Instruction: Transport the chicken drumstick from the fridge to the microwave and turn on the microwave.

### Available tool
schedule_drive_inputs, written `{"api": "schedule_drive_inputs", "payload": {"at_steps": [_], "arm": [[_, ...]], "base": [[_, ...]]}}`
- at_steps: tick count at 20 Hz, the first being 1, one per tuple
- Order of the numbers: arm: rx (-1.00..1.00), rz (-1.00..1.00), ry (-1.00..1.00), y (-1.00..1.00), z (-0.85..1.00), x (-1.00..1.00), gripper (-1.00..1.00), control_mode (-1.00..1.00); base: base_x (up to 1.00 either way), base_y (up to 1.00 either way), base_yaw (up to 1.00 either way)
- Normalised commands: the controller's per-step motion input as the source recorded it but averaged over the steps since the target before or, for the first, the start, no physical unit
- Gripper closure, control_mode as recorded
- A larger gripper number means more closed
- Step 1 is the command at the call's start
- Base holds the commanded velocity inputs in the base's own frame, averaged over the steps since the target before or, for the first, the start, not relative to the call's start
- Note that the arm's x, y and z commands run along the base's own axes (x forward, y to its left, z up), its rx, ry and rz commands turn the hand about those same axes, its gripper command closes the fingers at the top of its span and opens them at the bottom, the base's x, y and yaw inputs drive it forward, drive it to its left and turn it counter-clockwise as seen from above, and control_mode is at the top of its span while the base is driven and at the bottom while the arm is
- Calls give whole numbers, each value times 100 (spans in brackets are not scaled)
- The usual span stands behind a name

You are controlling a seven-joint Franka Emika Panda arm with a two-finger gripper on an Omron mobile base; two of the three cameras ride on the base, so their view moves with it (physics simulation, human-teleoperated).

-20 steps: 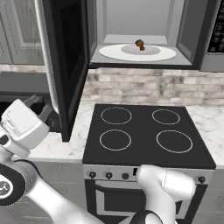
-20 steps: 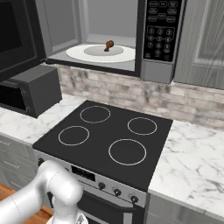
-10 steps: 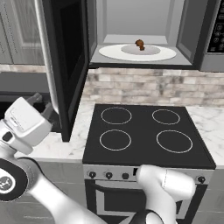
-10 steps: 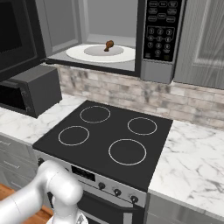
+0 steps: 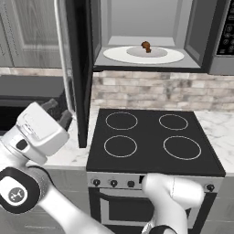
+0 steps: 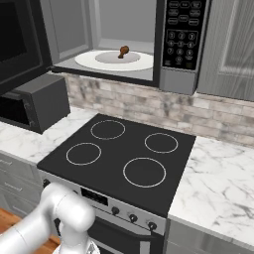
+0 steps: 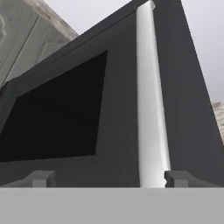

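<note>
Resting on the white turntable (image 5: 144, 55) inside the microwave (image 6: 184, 74), the drumstick (image 5: 146, 46) sits near the plate's middle. Door (image 5: 81, 68) swung wide open. Gripper (image 7: 105, 178) faces the door's pale handle (image 7: 150, 109), jaws spread wide, holding nothing.

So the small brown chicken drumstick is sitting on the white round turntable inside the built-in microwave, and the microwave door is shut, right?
Not quite. The small brown chicken drumstick is on the white round turntable inside the dark grey built-in microwave, but the black-windowed microwave door is open, swung out to the left, not shut. The left base view shows it plainly.
</note>
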Motion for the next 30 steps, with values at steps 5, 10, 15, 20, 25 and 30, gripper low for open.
{"api": "schedule_drive_inputs", "payload": {"at_steps": [5, 10, 15, 20, 25, 30], "arm": [[3, 1, 0, -59, 3, -40, -100, -100], [4, 5, 0, -65, 1, -32, -100, -100], [4, 10, 0, -60, 0, -17, -100, -100], [6, 13, 0, -50, 0, 0, -100, -100], [4, 11, 0, -43, 0, 0, -100, -100], [2, 2, 0, -55, 0, 0, -100, -100]], "base": [[0, 0, 0], [0, 0, 0], [0, 0, 0], [0, 0, 0], [0, 0, 0], [0, 0, 0]]}}
